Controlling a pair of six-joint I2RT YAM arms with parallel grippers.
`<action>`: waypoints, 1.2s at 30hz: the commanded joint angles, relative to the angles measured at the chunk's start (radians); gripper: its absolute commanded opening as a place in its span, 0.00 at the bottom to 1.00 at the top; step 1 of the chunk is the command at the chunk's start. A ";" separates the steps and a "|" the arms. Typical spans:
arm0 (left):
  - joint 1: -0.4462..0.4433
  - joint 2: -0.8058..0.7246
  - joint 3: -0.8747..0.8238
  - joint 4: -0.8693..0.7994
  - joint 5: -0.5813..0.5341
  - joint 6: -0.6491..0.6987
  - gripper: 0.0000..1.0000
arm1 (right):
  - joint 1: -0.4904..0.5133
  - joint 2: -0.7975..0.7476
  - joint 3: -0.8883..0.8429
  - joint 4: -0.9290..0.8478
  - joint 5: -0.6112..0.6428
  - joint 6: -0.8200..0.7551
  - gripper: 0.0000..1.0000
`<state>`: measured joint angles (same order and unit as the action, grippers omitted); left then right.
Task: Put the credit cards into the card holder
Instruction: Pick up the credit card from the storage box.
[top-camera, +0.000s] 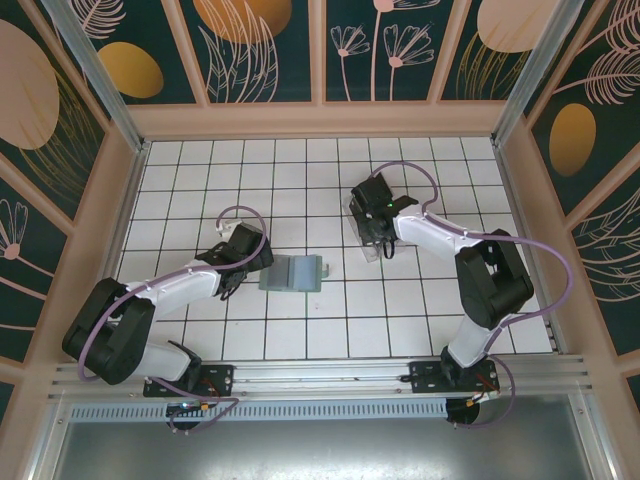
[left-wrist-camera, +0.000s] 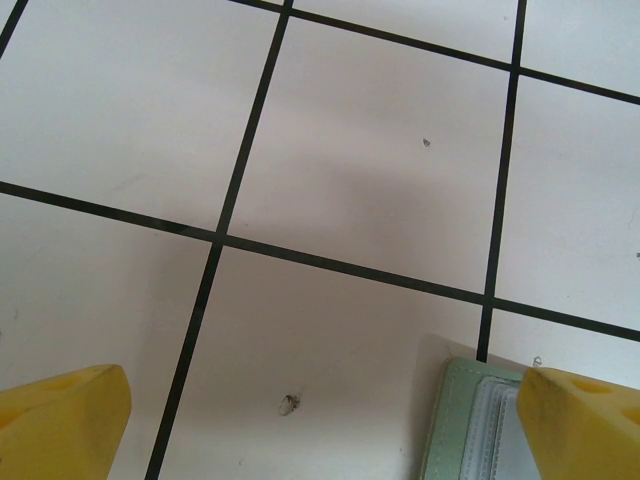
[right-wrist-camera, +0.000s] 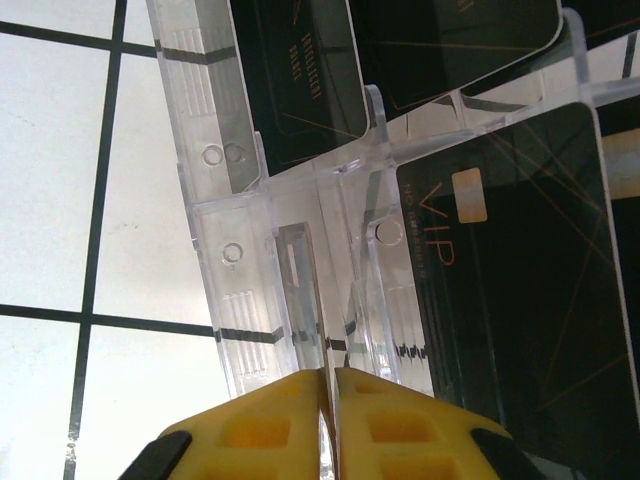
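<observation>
Several black cards (right-wrist-camera: 520, 280) seen slotted in clear tray (right-wrist-camera: 240, 250); "VIP" read on one. Green card holder (top-camera: 293, 272) laid flat on desk (top-camera: 200, 180), beside released left jaws. Right jaws clenched over tray.

From above we get bright, even light over the white square-tiled table (top-camera: 300, 330). The arms throw only faint, soft shadows, and the walls splay outward toward the frame's edges. In the left wrist view a broad, diffuse grey shadow lies across the middle tiles. The grid lines there are crisp, but the left gripper's yellow fingertips (left-wrist-camera: 60, 425) look soft. In the right wrist view the tiles at left wash out to near white. The clear plastic slotted tray (right-wrist-camera: 245, 250) catches small glints, the glossy black rectangular cards (right-wrist-camera: 520, 330) stay dark with a faint sheen, and the right gripper's yellow fingertips (right-wrist-camera: 250, 440) blur.
</observation>
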<state>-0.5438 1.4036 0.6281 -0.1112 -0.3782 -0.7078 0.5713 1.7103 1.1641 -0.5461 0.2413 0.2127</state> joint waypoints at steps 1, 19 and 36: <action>0.005 0.001 -0.014 0.006 -0.009 -0.006 0.99 | 0.006 -0.021 0.013 -0.006 -0.006 -0.009 0.05; 0.005 0.028 -0.031 -0.091 -0.071 -0.049 0.99 | 0.005 -0.186 0.074 0.002 -0.114 0.005 0.00; 0.002 0.074 -0.068 -0.151 -0.060 -0.210 0.99 | 0.048 -0.476 -0.228 0.270 -0.405 0.204 0.00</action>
<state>-0.5438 1.4597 0.5800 -0.2428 -0.4572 -0.8837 0.6056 1.2716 0.9737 -0.3580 -0.1070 0.3672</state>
